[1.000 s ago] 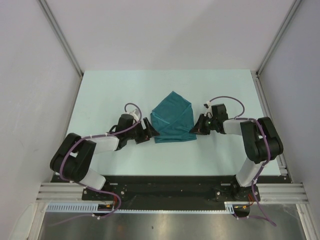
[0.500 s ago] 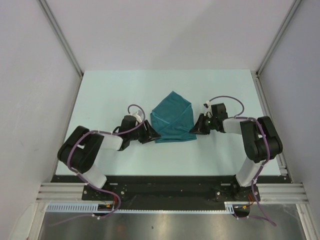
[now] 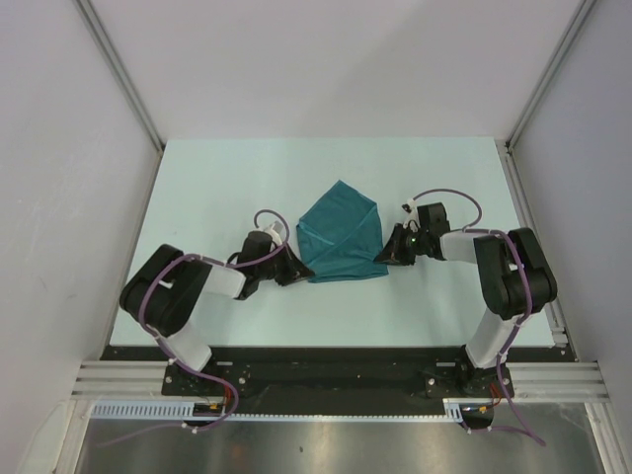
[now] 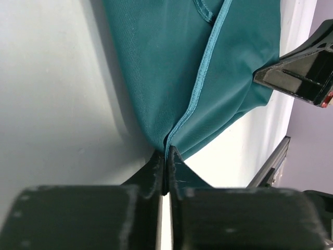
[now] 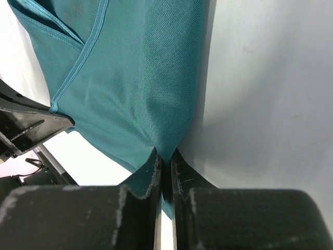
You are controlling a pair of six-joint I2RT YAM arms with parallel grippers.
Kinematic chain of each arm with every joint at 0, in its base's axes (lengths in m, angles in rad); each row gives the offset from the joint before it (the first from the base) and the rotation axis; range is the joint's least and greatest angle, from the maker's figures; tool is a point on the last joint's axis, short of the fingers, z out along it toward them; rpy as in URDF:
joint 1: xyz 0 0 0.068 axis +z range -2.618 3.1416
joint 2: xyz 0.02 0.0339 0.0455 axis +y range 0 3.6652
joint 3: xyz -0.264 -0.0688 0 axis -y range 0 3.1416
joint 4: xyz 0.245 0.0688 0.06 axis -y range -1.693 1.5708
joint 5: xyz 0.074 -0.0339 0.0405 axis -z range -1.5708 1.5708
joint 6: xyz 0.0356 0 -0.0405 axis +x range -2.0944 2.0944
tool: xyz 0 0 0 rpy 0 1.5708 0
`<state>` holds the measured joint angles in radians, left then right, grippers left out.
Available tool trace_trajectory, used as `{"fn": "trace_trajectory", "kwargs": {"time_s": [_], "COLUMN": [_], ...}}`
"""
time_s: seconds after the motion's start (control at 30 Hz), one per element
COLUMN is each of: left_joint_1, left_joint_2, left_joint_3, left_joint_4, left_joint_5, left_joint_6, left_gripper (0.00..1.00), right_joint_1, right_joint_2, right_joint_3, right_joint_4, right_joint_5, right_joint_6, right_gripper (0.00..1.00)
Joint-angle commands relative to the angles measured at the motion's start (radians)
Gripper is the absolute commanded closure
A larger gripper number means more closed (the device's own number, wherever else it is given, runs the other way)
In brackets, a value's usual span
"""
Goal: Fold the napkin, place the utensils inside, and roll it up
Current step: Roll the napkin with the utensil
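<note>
Folded teal shiny cloth napkin lies mid pale surface between the two hands: left hand pressed together pinching its near-left corner, right hand pressed together pinching its near-right corner.

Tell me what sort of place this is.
Probably a robotics lab test cell: a pale table boxed in by plain white panels on aluminium posts, a left arm and right arm mounted at its near edge, working a teal napkin.
</note>
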<state>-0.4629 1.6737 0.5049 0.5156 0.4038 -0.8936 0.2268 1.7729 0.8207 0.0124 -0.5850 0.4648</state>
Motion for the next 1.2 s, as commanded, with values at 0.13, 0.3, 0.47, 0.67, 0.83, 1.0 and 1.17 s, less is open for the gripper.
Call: {"fn": "trace_trajectory", "kwargs": {"time_s": [0.13, 0.3, 0.47, 0.67, 0.83, 1.0, 1.17], "left_joint_1": [-0.008, 0.001, 0.023, 0.055, 0.082, 0.113, 0.135], "left_joint_2": [0.035, 0.044, 0.054, 0.096, 0.127, 0.127, 0.129], "left_joint_3": [0.024, 0.061, 0.073, 0.096, 0.106, 0.115, 0.129], "left_joint_4": [0.014, -0.057, -0.072, -0.101, -0.137, -0.178, -0.238], "left_joint_5": [0.056, 0.113, 0.182, 0.271, 0.337, 0.371, 0.395], "left_joint_6": [-0.062, -0.129, -0.186, -0.212, -0.229, -0.22, -0.186], "left_gripper": [1.0, 1.0, 1.0, 1.0, 1.0, 1.0, 1.0], "right_joint_1": [-0.015, 0.009, 0.223, 0.512, 0.703, 0.818, 0.904], "right_joint_2": [-0.015, -0.186, -0.343, -0.339, -0.287, -0.239, -0.167], "right_joint_3": [0.014, 0.006, -0.025, -0.051, -0.075, -0.078, -0.074], "right_joint_4": [-0.153, -0.17, -0.12, 0.012, 0.124, 0.182, 0.215], "right_joint_5": [0.085, 0.202, 0.44, 0.787, 0.945, 1.014, 1.064], "right_joint_6": [-0.087, -0.147, -0.291, -0.409, -0.52, -0.604, -0.656], "right_gripper": [0.59, 0.31, 0.21, 0.2, 0.21, 0.21, 0.22]}}
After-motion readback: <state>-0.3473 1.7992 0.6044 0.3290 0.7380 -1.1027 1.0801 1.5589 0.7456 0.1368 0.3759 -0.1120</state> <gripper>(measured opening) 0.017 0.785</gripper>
